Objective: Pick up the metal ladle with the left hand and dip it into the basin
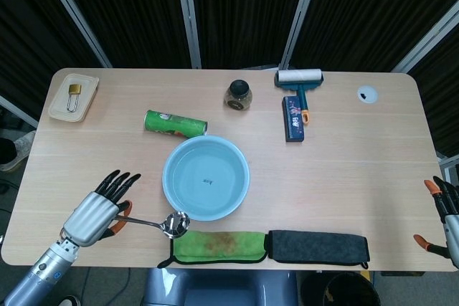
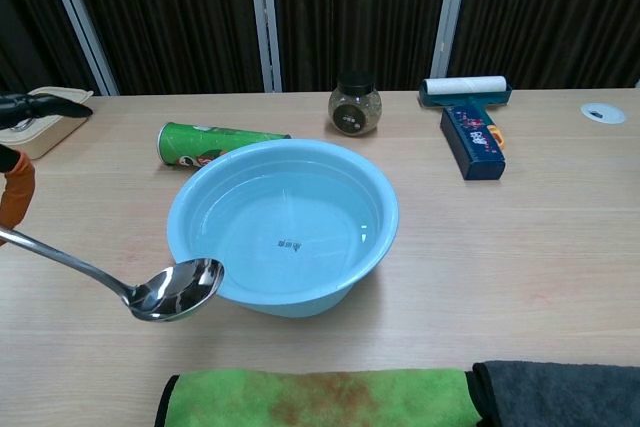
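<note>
My left hand (image 1: pixel 99 210) holds the metal ladle (image 1: pixel 163 224) by its handle, lifted off the table near the front left. The ladle's shiny bowl (image 2: pixel 183 289) hangs just in front of the left rim of the light blue basin (image 1: pixel 240 193), close to the basin wall (image 2: pixel 375 247). The basin holds clear water and stands at the table's middle. Only fingertips (image 2: pixel 40 103) and a bit of orange of the left hand show at the chest view's left edge. My right hand (image 1: pixel 446 213) stays at the far right table edge, fingers apart, holding nothing.
A green can (image 1: pixel 175 124) lies on its side behind the basin. A small jar (image 1: pixel 238 94), a lint roller (image 1: pixel 300 78) and a blue box (image 1: pixel 292 117) stand further back. A green cloth (image 1: pixel 219 245) and a dark cloth (image 1: pixel 318 246) lie along the front edge. A tray with a padlock (image 1: pixel 72 95) sits far left.
</note>
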`<act>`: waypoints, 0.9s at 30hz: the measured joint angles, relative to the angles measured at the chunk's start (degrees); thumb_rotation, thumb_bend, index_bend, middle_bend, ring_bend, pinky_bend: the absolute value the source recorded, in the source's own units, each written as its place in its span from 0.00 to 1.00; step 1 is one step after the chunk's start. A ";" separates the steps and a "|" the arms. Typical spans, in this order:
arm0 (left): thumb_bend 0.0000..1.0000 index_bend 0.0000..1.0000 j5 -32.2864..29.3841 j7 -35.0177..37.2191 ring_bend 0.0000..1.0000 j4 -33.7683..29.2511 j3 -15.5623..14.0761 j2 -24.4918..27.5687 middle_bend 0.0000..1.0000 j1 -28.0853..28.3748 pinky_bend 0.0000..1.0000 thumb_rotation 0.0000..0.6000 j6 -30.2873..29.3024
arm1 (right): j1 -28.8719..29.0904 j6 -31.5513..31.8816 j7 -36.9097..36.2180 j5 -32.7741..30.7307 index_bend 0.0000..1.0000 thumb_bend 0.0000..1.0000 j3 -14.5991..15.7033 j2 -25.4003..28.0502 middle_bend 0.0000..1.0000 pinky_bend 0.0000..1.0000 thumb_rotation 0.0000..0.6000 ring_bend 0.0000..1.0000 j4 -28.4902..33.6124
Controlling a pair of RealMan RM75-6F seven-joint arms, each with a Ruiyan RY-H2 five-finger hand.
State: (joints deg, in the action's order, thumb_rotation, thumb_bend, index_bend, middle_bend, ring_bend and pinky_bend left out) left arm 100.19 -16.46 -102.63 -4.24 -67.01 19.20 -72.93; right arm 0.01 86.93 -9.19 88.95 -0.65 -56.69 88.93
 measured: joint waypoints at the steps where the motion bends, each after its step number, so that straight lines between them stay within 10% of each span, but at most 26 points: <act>1: 0.44 0.66 -0.02 -0.09 0.00 -0.52 0.37 0.27 0.00 0.35 0.00 1.00 0.23 | 0.03 -0.08 -0.06 -0.10 0.00 0.00 -0.04 0.00 0.00 0.00 1.00 0.00 -0.02; 27: 0.45 0.67 -18.58 1.46 0.00 11.05 10.92 -9.96 0.00 13.83 0.00 1.00 17.59 | 0.81 -2.40 -1.42 -3.42 0.00 0.00 -1.48 0.29 0.00 0.00 1.00 0.00 -0.74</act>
State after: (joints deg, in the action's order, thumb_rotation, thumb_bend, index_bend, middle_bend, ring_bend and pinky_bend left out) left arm 81.61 -14.99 -91.57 6.68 -76.96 33.02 -55.35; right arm 0.83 84.54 -10.61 85.53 -2.13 -56.39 88.19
